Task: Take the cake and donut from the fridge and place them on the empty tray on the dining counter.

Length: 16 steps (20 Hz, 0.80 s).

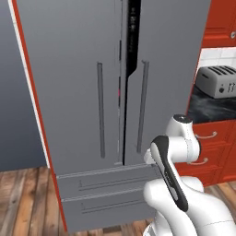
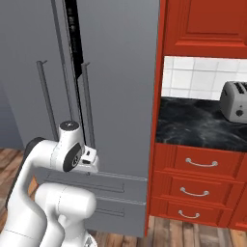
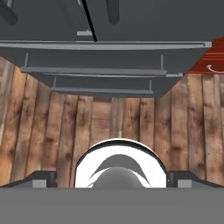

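The tall grey fridge (image 1: 78, 92) (image 2: 120, 72) stands right ahead with both doors shut, so the cake and the donut are hidden. Its long vertical handles (image 1: 100, 110) flank the centre seam, above two lower drawers (image 1: 106, 182). My arm is folded low in front of the drawers, with the hand pointing down. In the hand view my gripper (image 3: 112, 179) is open and holds nothing; the fridge's drawers (image 3: 100, 70) and the plank floor lie beyond it. The tray and the dining counter are out of view.
Red cabinets (image 2: 202, 169) with drawer pulls adjoin the fridge on the right. A silver toaster (image 1: 216, 80) (image 2: 235, 101) sits on the black worktop (image 2: 193, 123) under a red wall cupboard. Wooden floor (image 1: 23, 203) lies left of the fridge.
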Motion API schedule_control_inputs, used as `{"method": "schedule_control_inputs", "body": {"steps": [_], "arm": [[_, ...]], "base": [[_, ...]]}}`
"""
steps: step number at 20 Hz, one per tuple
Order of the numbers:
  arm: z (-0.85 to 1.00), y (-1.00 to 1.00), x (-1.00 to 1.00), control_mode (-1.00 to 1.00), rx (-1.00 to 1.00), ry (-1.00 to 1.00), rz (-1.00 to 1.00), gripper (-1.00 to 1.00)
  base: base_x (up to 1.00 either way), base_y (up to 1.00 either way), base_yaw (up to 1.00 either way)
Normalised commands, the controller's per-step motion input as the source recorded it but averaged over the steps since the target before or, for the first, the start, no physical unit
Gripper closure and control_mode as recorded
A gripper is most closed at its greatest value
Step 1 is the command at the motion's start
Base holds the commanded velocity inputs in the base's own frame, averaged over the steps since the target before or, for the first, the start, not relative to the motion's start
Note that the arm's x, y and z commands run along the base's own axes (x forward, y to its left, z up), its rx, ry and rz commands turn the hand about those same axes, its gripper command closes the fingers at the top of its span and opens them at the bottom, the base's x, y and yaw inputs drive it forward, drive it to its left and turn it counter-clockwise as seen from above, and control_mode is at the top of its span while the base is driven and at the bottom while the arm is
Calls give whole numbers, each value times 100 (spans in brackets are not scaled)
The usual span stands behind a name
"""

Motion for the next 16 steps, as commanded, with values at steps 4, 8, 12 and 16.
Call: {"method": "schedule_control_inputs", "body": {"steps": [4,8,12,16], "arm": [[0,0,0,100,0,0,0,-100],[0,0,0,100,0,0,0,-100],[0,0,0,100,0,0,0,-100],[0,0,0,100,0,0,0,-100]], "base": [[-32,21,0],[-28,23,0],[-27,27,0],[-32,29,0]]}}
